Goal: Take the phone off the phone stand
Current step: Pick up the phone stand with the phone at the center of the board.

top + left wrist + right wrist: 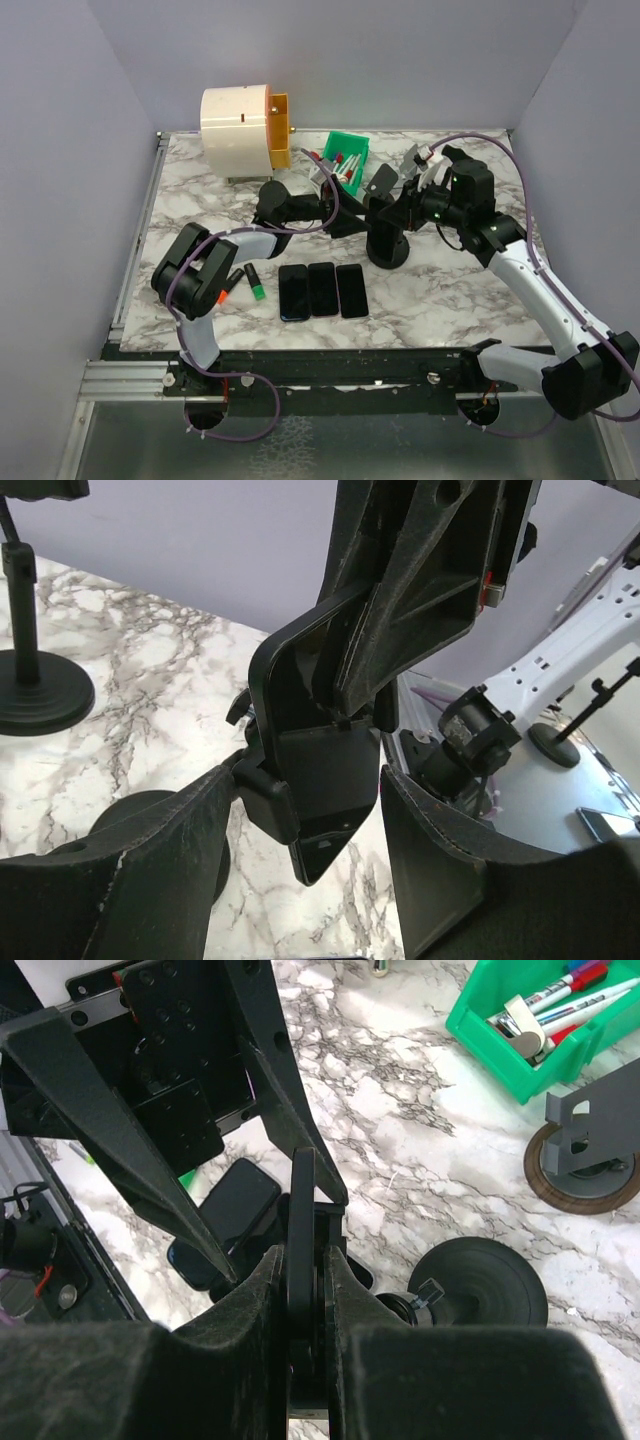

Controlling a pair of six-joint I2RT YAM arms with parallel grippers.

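The padded fingers (250, 1350) of the right end effector (305, 1260) fill the foreground of its wrist view. They are pressed narrow on a thin dark slab seen edge-on, the one phone (330, 770) that the task concerns. The phone sits upright in the cradle of the black phone stand (480, 1285), and the right end effector grips its upper part. The left end effector (308, 790) stands wide around the lower part. One finger is on each side of the phone. The finger beside the cradle's clamp is close to it, and the other is clearly apart from the phone.

The stand's round base is below the right end effector on the marble surface (450, 300). Nearer the arm bases than both end effectors, a row of three more phones (322, 289) lies flat, side by side. One green marker (255, 284) lies left of that row. Beyond the end effectors is one green bin (345, 160) holding several markers, their print too small to read. One grey stand on a brown round base (585, 1155) is beside the bin. One white and orange drum (245, 130) sits further left. The left wrist view shows one more black stand (40, 695) to the left of the end effector.
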